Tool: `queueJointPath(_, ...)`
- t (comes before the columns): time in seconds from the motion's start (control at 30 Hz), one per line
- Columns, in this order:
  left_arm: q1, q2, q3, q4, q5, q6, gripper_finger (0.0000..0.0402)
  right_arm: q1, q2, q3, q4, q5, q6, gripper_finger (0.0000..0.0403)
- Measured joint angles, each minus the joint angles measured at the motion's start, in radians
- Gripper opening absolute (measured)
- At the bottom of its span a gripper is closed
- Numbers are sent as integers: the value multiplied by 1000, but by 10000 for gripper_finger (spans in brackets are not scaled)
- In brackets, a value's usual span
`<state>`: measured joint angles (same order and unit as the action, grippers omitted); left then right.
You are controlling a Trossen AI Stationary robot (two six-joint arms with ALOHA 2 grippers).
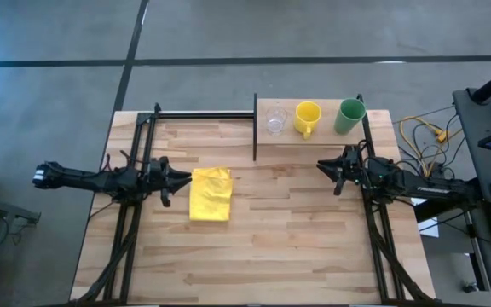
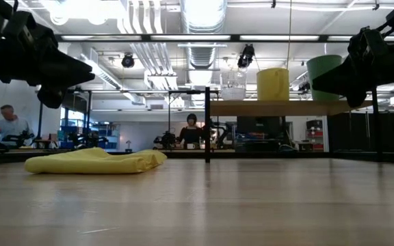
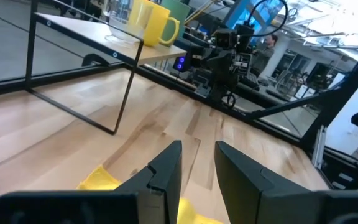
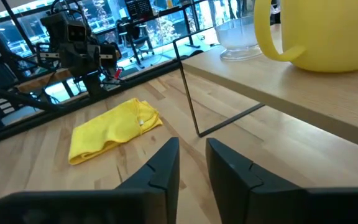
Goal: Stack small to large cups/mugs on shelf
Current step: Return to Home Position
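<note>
A clear glass cup (image 1: 275, 118), a yellow mug (image 1: 307, 118) with a handle and a green cup (image 1: 349, 116) stand side by side on the raised light-wood shelf (image 1: 314, 141) at the table's far right. They also show in the low view: glass cup (image 2: 233, 85), yellow mug (image 2: 273, 83), green cup (image 2: 324, 74). My left gripper (image 1: 180, 179) hovers at mid-left, just left of a yellow cloth, slightly open and empty. My right gripper (image 1: 322, 166) hovers at mid-right, near the shelf's front edge, slightly open and empty.
A folded yellow cloth (image 1: 210, 194) lies flat on the slatted tabletop left of centre. The shelf's black posts (image 1: 255, 128) stand at its corners. Black frame rails (image 1: 135, 196) run along both table sides. People show in the room beyond (image 2: 192, 130).
</note>
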<state>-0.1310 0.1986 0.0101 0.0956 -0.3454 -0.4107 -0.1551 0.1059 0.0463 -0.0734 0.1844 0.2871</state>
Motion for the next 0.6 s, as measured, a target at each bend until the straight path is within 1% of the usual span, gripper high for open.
queueJointPath(0.13,0,10,0,0,0,0,82,0,0,0,0,0,0,72)
queueJointPath(0.43,0,17,0,0,0,0,82,0,0,0,0,0,0,82)
queueJointPath(0.6,0,16,0,0,0,0,82,0,0,0,0,0,0,77)
